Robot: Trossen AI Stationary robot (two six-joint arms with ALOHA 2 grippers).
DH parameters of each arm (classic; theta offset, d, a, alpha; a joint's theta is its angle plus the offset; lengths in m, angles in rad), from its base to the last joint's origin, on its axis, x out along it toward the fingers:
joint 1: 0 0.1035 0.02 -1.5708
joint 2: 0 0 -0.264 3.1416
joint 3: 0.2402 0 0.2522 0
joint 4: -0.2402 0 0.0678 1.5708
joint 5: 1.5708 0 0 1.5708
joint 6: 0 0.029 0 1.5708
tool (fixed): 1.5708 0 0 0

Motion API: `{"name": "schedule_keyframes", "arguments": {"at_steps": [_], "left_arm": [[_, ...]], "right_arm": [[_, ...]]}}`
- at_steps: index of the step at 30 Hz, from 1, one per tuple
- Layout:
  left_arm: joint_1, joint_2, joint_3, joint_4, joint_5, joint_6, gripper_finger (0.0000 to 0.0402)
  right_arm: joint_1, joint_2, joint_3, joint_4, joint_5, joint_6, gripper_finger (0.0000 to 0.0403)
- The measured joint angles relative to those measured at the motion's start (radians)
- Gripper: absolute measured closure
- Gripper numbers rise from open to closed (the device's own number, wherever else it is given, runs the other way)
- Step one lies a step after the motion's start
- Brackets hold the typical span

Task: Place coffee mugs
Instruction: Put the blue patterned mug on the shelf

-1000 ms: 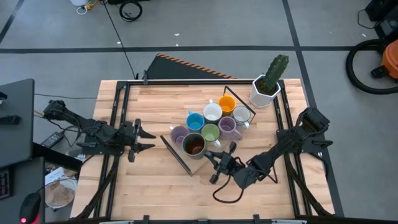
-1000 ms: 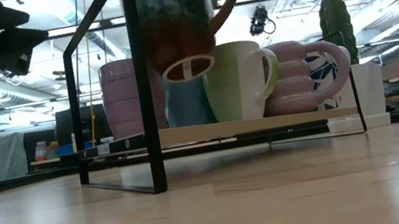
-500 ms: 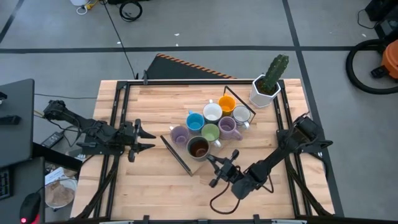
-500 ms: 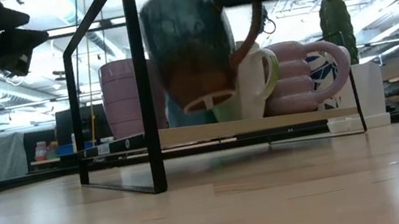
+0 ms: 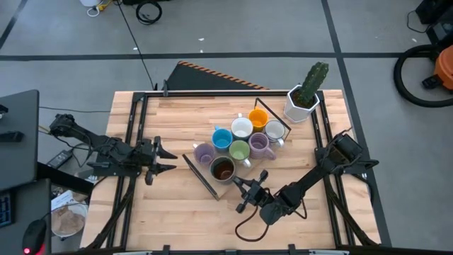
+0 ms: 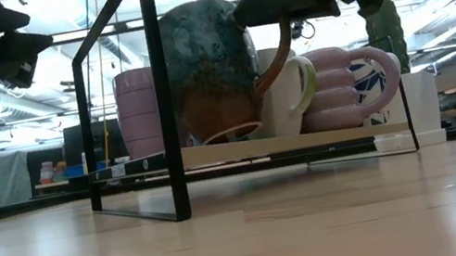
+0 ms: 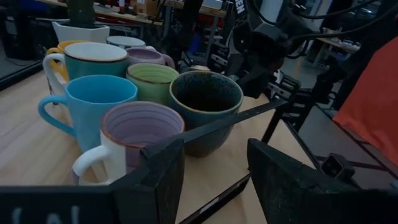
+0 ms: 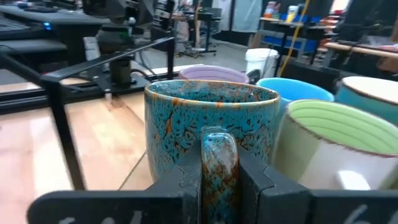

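Note:
Eight mugs stand bunched on a wooden tray with a black wire frame (image 5: 202,178): orange (image 5: 258,117), two white (image 5: 242,127) (image 5: 274,131), blue (image 5: 222,138), green (image 5: 239,150), two purple (image 5: 204,153) (image 5: 260,144). The dark brown mug (image 5: 223,168), speckled teal outside (image 8: 208,127), sits at the tray's near corner. My right gripper (image 5: 242,190) is on its near side, shut on its handle. My left gripper (image 5: 168,157) hovers open to the left of the tray, fingers apart in its wrist view (image 7: 211,180). My right gripper pinches the dark brown mug's handle (image 8: 215,155) between its two fingers (image 8: 256,182), coming level from the table's near-right side. The mug is tilted (image 6: 204,71), its mouth up, and the lower edge of its base (image 6: 231,134) is down at the tray's board.
A white pot with a green cactus (image 5: 304,99) stands at the table's far right, beyond the tray. Black rails run along both sides of the table (image 5: 132,127). Bare wood lies left of and nearer than the tray (image 5: 177,212).
My right gripper has come down and drawn slightly toward the near edge, still shut on the handle. The dark brown mug, lifted clear above the tray a second ago, has sunk to the tray's board beside the purple and green mugs, still tilted.

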Motion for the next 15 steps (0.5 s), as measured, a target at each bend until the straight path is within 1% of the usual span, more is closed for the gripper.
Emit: {"name": "schedule_keyframes", "arguments": {"at_steps": [8,12,15], "left_arm": [[0.0,0.0,0.0,0.0,0.006,-0.01,0.0221],[0.0,0.0,0.0,0.0,0.006,-0.016,0.0221],[0.0,0.0,0.0,-0.007,0.02,-0.021,0.0221]], "right_arm": [[-0.006,0.004,-0.006,0.003,-0.033,0.024,0.0346],[-0.013,0.022,-0.007,0.032,-0.019,0.022,0.0346],[-0.01,0.027,-0.007,0.048,0.0,-0.019,0.0345]]}}
